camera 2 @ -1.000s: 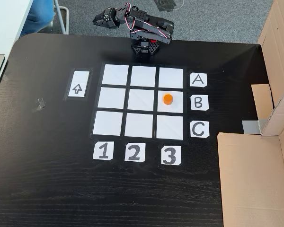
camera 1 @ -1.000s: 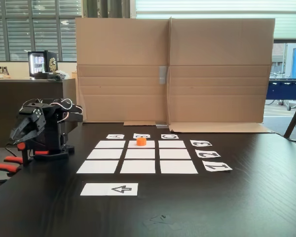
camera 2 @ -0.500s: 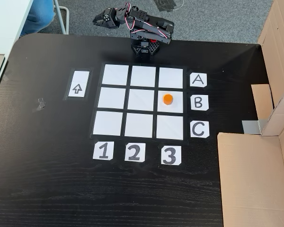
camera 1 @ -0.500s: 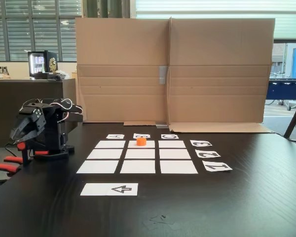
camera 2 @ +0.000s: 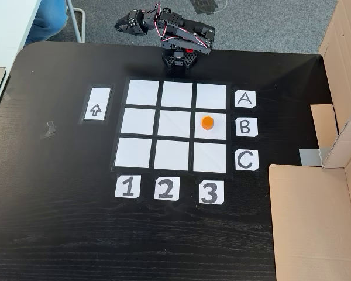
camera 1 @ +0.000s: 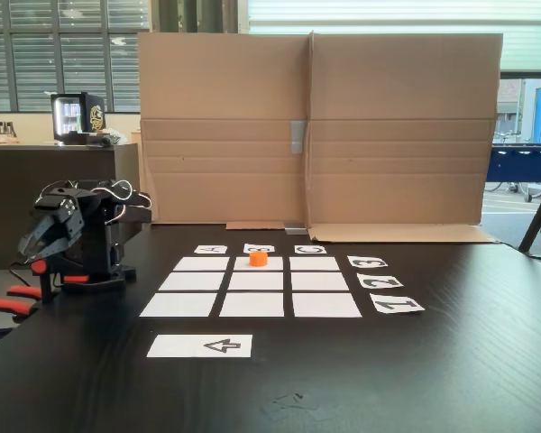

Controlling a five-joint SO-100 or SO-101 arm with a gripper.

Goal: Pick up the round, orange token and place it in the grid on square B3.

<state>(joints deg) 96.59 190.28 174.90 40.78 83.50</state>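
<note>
the token (camera 2: 207,122) sits on square b3 (camera 2: 210,133), at three o'clock of the grid (camera 2: 175,125). the gripper (camera 2: 124,23) is folded at the arm's base at twelve o'clock, holding nothing; its jaws are shut. any fresh reach could knock the token off.

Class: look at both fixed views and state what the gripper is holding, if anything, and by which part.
Nothing is held. The gripper is folded back at the arm's base, and the token sits alone on square B3.
</note>
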